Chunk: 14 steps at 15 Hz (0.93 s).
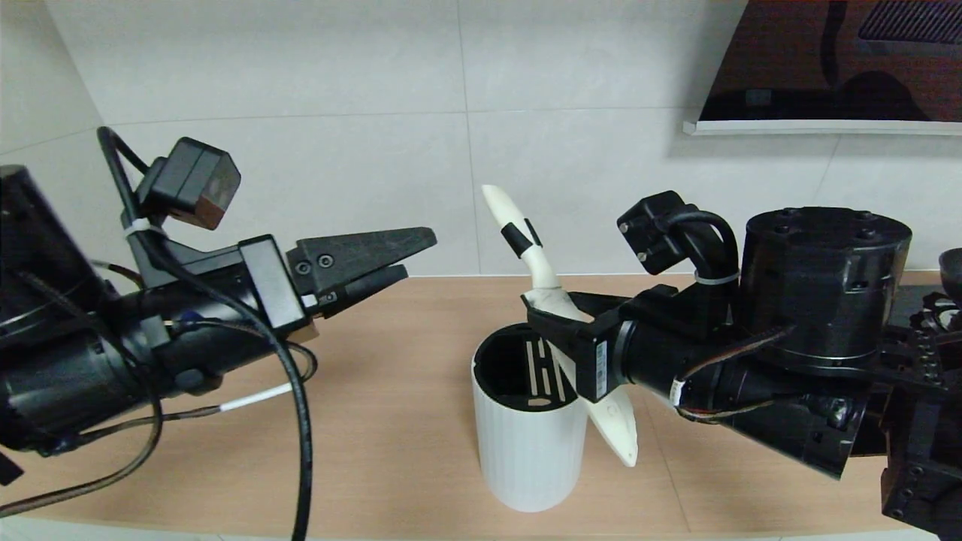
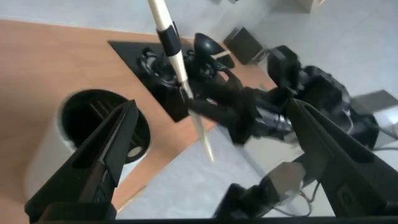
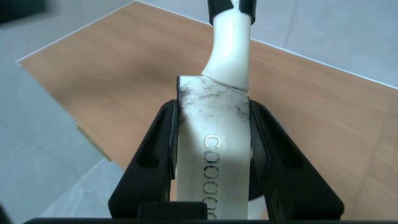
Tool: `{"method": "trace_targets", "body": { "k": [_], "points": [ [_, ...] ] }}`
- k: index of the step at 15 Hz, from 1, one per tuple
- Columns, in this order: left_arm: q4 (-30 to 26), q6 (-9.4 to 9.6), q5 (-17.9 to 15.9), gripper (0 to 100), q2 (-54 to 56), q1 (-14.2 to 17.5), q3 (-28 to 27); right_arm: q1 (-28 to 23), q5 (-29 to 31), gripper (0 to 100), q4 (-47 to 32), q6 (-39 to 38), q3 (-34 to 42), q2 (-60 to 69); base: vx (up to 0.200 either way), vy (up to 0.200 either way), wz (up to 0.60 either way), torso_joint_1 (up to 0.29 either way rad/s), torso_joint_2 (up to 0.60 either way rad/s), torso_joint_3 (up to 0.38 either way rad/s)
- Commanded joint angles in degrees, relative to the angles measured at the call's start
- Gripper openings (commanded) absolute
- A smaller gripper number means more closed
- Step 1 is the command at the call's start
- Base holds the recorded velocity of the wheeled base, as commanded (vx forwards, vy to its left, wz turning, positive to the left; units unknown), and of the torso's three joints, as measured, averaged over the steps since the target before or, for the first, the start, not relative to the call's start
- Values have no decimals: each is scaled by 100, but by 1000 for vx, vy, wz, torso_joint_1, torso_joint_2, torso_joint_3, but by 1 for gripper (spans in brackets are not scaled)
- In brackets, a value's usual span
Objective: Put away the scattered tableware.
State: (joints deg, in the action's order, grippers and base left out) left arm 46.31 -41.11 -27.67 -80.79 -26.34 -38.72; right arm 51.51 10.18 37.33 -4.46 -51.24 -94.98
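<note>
We see the right claw (image 1: 552, 315) closed on the long white plastic spatula with a black band on its handle (image 1: 543, 272), gripping it near the middle. The spatula is tilted, with its handle up toward the wall. Its broad end hangs at the right side of the white ribbed cylinder holder (image 1: 530, 451), which stands on the wooden desk (image 1: 391, 421). We cannot tell if the spatula touches the holder. The claw hides the middle of the spatula. The left claw (image 1: 413, 255) is raised well apart to the left, fingers spread and holding nothing.
</note>
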Motion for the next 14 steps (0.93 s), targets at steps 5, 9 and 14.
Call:
{"method": "trace_targets", "body": {
  "k": [5, 9, 14],
  "points": [
    [1205, -205, 1045, 100, -1185, -600, -4, 255, 37, 0, 38, -108, 8, -153, 0, 0, 0, 0, 0, 0],
    [1381, -442, 1062, 100, -1264, -670, 5, 387, 37, 0, 47, -169, 17, -241, 0, 0, 0, 0, 0, 0],
    [1389, -433, 1089, 100, -1378, -688, 5, 554, 37, 0, 47, -204, 44, -249, 0, 0, 0, 0, 0, 0]
  ]
}}
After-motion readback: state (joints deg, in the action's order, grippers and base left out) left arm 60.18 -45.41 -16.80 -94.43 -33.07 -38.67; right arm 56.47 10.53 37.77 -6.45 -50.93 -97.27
